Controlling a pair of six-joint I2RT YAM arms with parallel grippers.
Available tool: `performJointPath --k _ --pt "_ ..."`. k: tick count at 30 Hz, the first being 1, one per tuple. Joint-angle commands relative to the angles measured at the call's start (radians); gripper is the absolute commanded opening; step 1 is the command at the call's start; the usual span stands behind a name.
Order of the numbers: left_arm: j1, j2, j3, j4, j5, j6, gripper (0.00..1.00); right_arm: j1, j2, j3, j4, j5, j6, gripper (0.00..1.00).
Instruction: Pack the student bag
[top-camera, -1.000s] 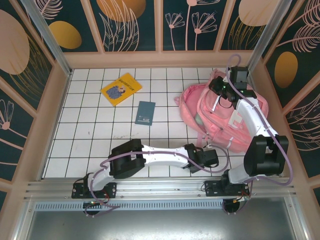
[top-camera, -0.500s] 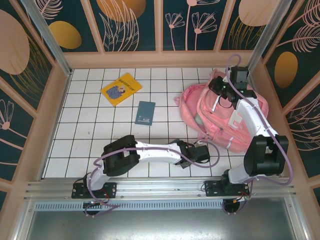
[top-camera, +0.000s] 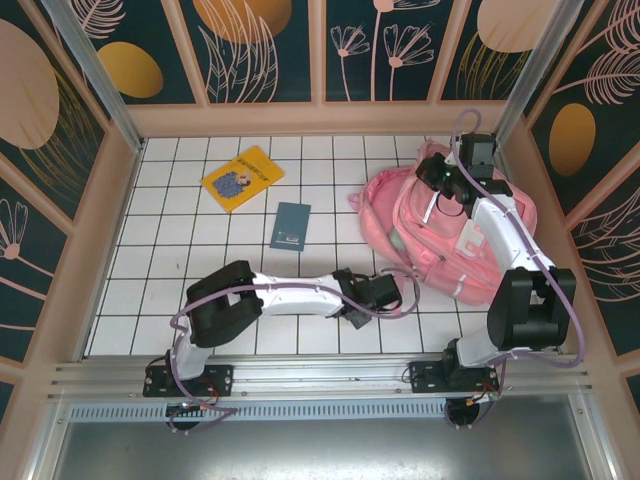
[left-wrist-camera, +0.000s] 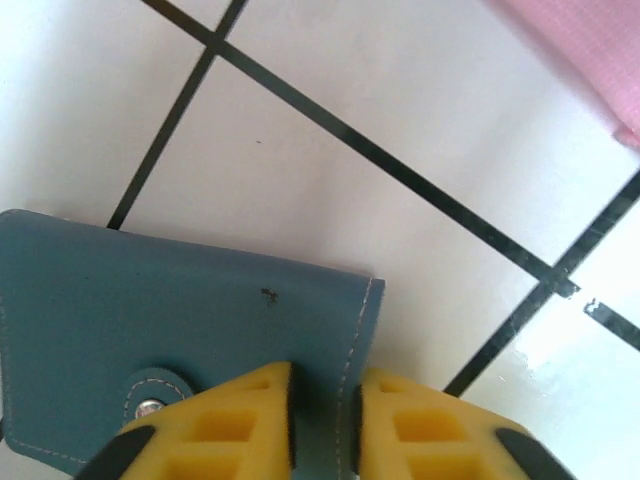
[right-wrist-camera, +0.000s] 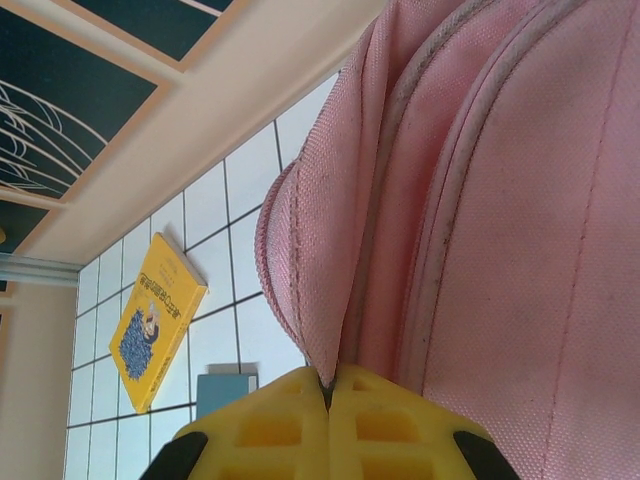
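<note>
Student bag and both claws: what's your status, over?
Left claw closing on teal case. Right claw pinching student bag rim. Yellow book, teal notebook lying outside it.

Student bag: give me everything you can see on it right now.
The student bag is a large pink backpack lying at the far right of the white tiled table, partly under the right arm. Up close the fabric looks woven, with piped seams. The right gripper is shut on a fabric edge at its far end. Straps trail toward the near side.
</note>
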Motion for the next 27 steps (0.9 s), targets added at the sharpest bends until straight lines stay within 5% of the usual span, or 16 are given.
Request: performJointPath --k 1,6,20,27 --pt "0.024 0.019 -0.042 0.018 0.118 0.018 0.13 -0.010 -0.005 -0.018 0.014 -0.021 -0.001 0.00" --pt "0.035 -0.004 -0.057 0.024 0.141 0.023 0.00 -0.010 -0.012 -0.012 0.010 -0.027 -0.002 0.00" --pt "0.098 -0.291 -0.002 -0.073 0.049 -0.008 0.00 -0.007 -0.038 0.025 -0.010 -0.070 0.010 0.00" --pt "0.242 -0.515 -0.110 0.038 0.185 -0.082 0.00 0.018 -0.068 0.029 -0.022 -0.154 -0.030 0.00"
